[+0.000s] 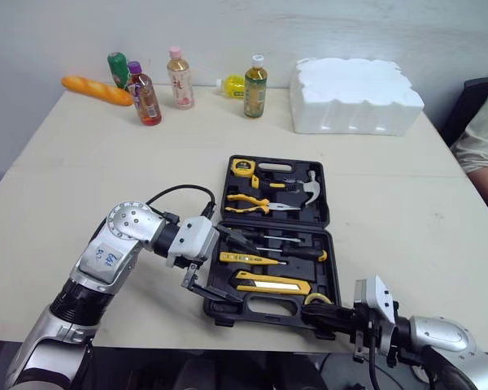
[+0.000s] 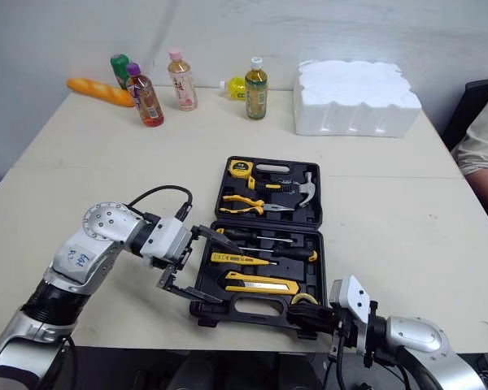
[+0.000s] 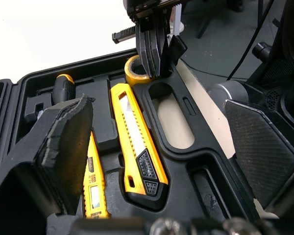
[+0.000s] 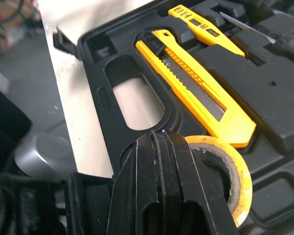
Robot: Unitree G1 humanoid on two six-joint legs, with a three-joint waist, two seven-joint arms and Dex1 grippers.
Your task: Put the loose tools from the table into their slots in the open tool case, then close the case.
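The black tool case (image 1: 325,213) lies open near the table's front edge. Its slots hold a yellow utility knife (image 1: 268,283), screwdrivers (image 1: 301,253), pliers (image 1: 248,203), a hammer (image 1: 302,188) and a tape measure (image 1: 242,167). A yellow tape roll (image 4: 235,171) sits in the case's front right corner. My left gripper (image 1: 237,270) is open over the front left of the case, its fingers (image 3: 63,142) spread wide above the knife (image 3: 137,142). My right gripper (image 4: 161,147) is shut at the case's front edge, its tips resting against the rim of the tape roll (image 3: 133,68).
Several bottles (image 1: 255,86) and a bread loaf (image 1: 98,89) stand along the table's far edge, with a white foam block (image 1: 354,96) at the back right. A person (image 1: 481,142) sits at the right side. Bare tabletop (image 1: 407,236) lies on both sides of the case.
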